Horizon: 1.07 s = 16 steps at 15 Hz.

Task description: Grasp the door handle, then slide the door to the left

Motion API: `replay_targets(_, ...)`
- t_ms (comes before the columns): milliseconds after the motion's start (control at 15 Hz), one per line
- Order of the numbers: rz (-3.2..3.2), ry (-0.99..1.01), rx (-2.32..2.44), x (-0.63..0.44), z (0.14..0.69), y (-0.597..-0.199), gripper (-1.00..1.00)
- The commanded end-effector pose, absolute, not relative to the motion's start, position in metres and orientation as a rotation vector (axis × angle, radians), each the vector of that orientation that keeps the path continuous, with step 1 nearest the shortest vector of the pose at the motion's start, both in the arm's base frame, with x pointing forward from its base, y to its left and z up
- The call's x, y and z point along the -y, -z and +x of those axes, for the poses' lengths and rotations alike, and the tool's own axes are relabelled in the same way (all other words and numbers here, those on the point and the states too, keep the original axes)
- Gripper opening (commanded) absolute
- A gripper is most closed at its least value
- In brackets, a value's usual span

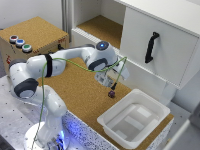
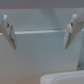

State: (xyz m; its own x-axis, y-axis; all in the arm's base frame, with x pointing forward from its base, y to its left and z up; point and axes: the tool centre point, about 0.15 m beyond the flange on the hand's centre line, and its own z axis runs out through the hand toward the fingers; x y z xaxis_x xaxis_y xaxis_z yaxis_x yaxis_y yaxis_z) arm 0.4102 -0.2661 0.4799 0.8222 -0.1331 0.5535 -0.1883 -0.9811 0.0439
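Note:
The door [image 1: 172, 50] is a large white cabinet panel at the exterior view's right. The black bar handle [image 1: 151, 47] stands upright on its left part. My gripper [image 1: 115, 76] hangs over the cork surface, lower than the handle and to its left in the exterior view, well apart from it. In the wrist view the gripper [image 2: 40, 32] is open and empty, with its two fingers [image 2: 72, 30] spread wide before a pale blurred surface. The handle does not show in the wrist view.
A white plastic bin [image 1: 135, 117] sits on the cork tabletop [image 1: 80, 95] below the gripper's right. A cork box with coloured buttons [image 1: 21, 42] stands at the exterior view's left. An open cabinet shelf [image 1: 102, 27] lies left of the door.

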Motion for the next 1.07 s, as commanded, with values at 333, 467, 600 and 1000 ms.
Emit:
replay_targets(333,3.078,-0.793,0.195,0.302,0.443,-0.495,1.0)
replay_targets(467,3.078,-0.793,0.195,0.302,0.443,-0.495,1.0)
replay_targets(600,2.96,-0.884,0.267,0.285,0.431,-0.49,1.0)
replay_targets(1000,3.064,-0.954,0.268,0.292,0.479,-0.566,1.0)
